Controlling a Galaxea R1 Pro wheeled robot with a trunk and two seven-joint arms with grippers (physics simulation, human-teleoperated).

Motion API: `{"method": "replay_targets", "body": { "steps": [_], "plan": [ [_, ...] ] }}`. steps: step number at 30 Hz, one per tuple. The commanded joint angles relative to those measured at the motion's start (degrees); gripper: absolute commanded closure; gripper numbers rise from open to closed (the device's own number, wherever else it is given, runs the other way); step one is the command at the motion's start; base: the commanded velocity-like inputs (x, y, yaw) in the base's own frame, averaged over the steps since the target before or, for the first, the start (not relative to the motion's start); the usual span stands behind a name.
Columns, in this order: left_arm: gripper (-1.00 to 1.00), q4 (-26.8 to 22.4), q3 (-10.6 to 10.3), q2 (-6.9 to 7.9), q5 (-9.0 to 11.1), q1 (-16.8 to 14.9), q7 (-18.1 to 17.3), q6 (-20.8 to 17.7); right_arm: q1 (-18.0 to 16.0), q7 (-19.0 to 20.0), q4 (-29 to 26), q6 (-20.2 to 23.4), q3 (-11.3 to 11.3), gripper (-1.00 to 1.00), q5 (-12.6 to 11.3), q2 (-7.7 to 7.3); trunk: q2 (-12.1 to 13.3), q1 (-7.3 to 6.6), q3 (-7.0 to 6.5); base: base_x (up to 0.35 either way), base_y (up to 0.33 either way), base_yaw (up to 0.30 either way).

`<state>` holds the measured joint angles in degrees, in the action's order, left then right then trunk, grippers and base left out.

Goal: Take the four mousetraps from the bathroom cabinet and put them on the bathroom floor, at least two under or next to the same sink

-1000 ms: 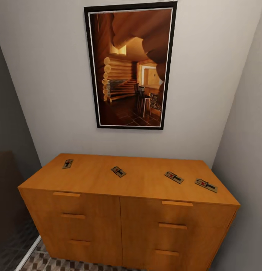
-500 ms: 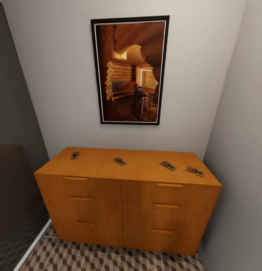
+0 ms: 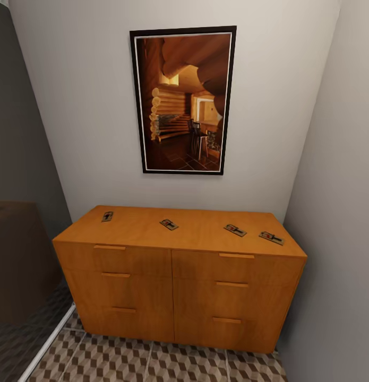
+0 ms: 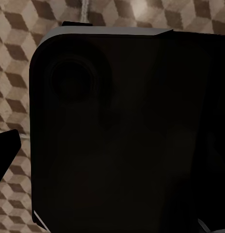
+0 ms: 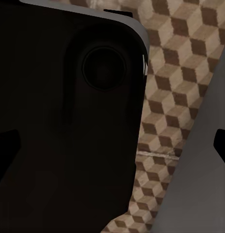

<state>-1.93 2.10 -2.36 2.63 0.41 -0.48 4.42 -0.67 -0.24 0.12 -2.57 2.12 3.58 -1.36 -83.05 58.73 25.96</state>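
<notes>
Four traps sit in a loose row on top of the cabinet: trap one near the left back corner, trap two around the middle, trap three further right, and trap four close to the right edge. None is on the floor yet, so the whole job is ahead. Both wrist views look down past dark robot body onto the cube tiles, and neither end effector's fingers can be made out, so I cannot tell whether left or right is released or clenched. Now the risks! These boards are flat and thin, so a pinch from above could skid one along the smooth top. Trap four is the worry; a nudge could send it off the edge beside the right wall, and that tight corner leaves the right arm little room.
</notes>
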Motion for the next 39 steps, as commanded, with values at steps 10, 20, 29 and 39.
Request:
{"method": "replay_targets", "body": {
  "steps": [10,20,29,39],
  "plan": [
    [-1.00,-0.1,0.2,-0.01,0.3,0.0,0.0,0.1,0.0,0.0,0.1,-0.2,0.2,-1.00,0.5,0.04,0.0,0.00,0.05,-0.005,0.000,0.000],
    [-1.00,-0.1,0.2,-0.01,0.3,0.0,0.0,0.0,0.0,0.0,0.1,-0.2,0.2,-1.00,0.5,0.05,0.0,0.00,0.05,0.000,0.000,0.000],
    [-1.00,-0.2,0.3,-0.01,0.4,0.0,0.0,0.0,0.0,0.0,0.1,-0.2,0.2,-1.00,0.5,0.02,0.0,0.00,0.05,0.000,0.000,0.000],
    [-1.00,-0.2,0.3,-0.11,0.3,0.0,0.1,0.1,0.0,-0.2,0.1,-0.1,0.2,-1.00,0.5,-0.03,0.0,0.00,0.05,0.000,0.000,0.000]
  ]
}}
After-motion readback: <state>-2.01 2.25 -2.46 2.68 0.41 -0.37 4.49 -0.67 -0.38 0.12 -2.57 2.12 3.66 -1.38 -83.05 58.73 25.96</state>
